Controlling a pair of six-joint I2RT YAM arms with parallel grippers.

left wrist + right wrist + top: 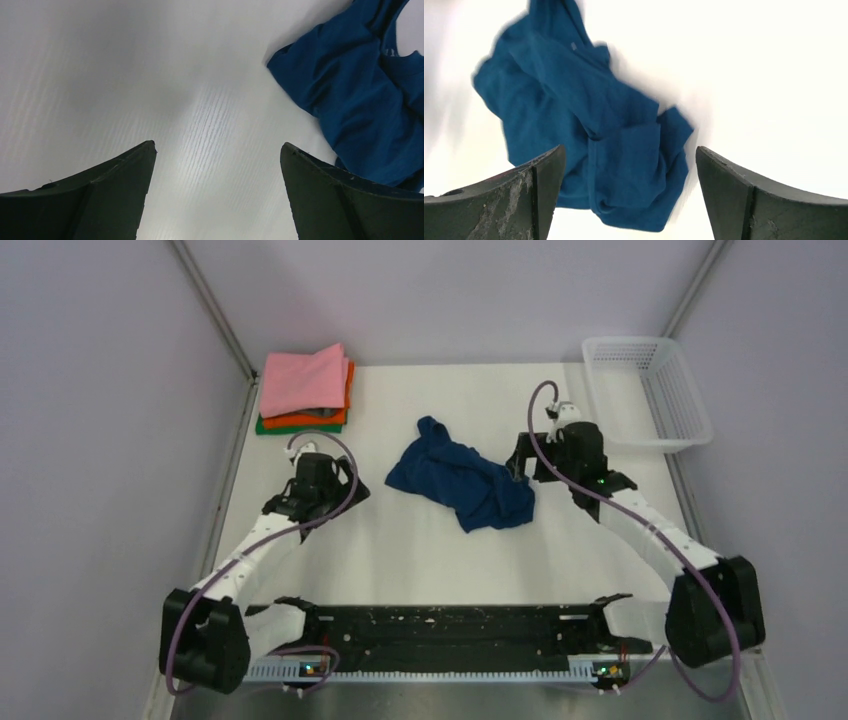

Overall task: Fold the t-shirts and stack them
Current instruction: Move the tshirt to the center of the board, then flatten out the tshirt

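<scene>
The crumpled dark blue cloth t-shirt (460, 483) lies in a heap in the middle of the white table (420, 560). It looks soft, light and floppy, so I think it will sag and bunch up when it is lifted. The best way to hold it is probably by two corners at once, like the shoulders or the bottom hem, so it can be pulled flat.

The left gripper (217, 145) is wide open and holds nothing. It hangs over bare table, just left of the shirt. The right gripper (629, 148) is wide open and empty too, above the shirt's right end.

The stack of folded pink, orange and green t-shirts (305, 390) sits in the far left corner, well apart. The white plastic mesh basket (650, 390) sits in the far right corner. There is bare table in front of the heap for spreading it out.
</scene>
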